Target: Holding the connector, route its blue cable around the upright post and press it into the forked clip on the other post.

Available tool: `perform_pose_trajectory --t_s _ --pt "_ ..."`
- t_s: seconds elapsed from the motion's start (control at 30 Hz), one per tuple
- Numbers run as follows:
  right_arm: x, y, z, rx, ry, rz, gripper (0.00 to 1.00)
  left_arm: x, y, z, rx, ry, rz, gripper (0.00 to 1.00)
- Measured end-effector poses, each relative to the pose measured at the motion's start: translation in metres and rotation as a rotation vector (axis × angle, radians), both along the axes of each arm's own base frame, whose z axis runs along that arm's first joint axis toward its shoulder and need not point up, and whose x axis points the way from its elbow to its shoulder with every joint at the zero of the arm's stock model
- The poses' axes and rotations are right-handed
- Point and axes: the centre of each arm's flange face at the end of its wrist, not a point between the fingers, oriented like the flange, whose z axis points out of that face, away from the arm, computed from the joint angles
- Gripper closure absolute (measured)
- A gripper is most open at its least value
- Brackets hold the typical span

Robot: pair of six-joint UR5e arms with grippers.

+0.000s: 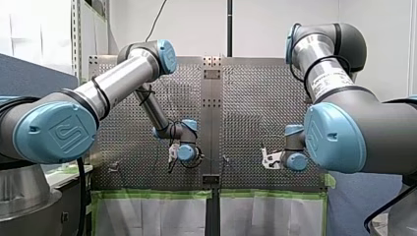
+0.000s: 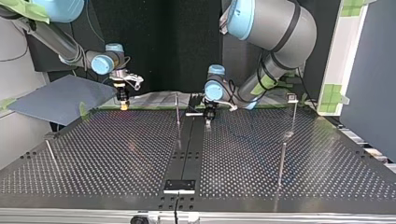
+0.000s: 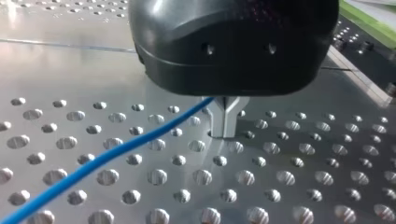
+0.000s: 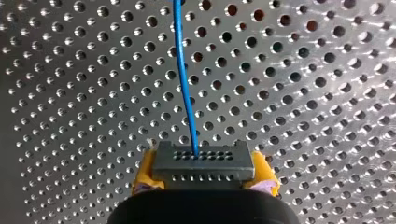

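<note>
My right gripper [image 4: 204, 181] is shut on a dark grey connector [image 4: 204, 158], which sits between its yellow pads [image 4: 144, 173]. The blue cable [image 4: 186, 79] runs straight ahead from the connector over the perforated table. My left gripper [image 3: 223, 133] is shut on the blue cable [image 3: 116, 151], which comes out near the root of its metal fingers, and its tips touch the table. In the top view my right gripper [image 2: 123, 103] hangs at the far left. My left gripper [image 2: 208, 119] stands just right of a thin upright post [image 2: 177, 109]. A second post [image 2: 293, 112] with a fitting on top stands at the right.
Two more thin posts stand on the table, one [image 2: 281, 163] nearer the camera at the right and one [image 2: 50, 151] leaning at the left edge. A dark rail [image 2: 187, 144] runs down the table's middle. A blue-grey sheet [image 2: 60, 98] lies off the far left corner.
</note>
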Motion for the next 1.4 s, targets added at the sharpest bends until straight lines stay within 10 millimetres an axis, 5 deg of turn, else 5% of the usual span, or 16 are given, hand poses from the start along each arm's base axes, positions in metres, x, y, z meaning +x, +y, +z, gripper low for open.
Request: perform_pose_trajectory --t_s 0.4,0.5,0.57,0.67,0.93,1.1,1.27,1.4 --pt "-0.002 -0.006 0.001 -0.003 -0.004 -0.003 1.00 0.000 0.000 0.000 -0.009 0.001 0.002 1.00" --pt "-0.001 -0.006 0.001 -0.005 -0.004 0.001 1.00 0.000 0.001 0.000 -0.013 0.008 0.004 0.92" --pt "0.000 -0.005 0.001 -0.005 -0.004 0.003 1.00 -0.002 0.002 -0.001 -0.012 0.020 0.007 0.75" --pt "0.001 -0.005 0.001 -0.003 -0.004 0.004 1.00 -0.010 0.003 -0.008 0.002 0.052 0.003 0.69" --pt "0.001 -0.005 0.001 -0.001 -0.006 0.005 1.00 -0.028 0.005 -0.006 0.018 0.068 -0.028 0.69" --pt "0.003 -0.004 0.000 0.001 -0.007 0.009 1.00 -0.038 -0.001 0.008 0.002 0.040 -0.073 0.56" --pt "0.003 -0.003 0.000 0.002 -0.007 0.012 1.00 -0.051 -0.003 0.005 0.001 0.049 -0.117 0.22" --pt "0.004 -0.003 -0.001 0.003 -0.007 0.013 1.00 -0.067 -0.001 -0.006 0.025 0.095 -0.142 0.07"
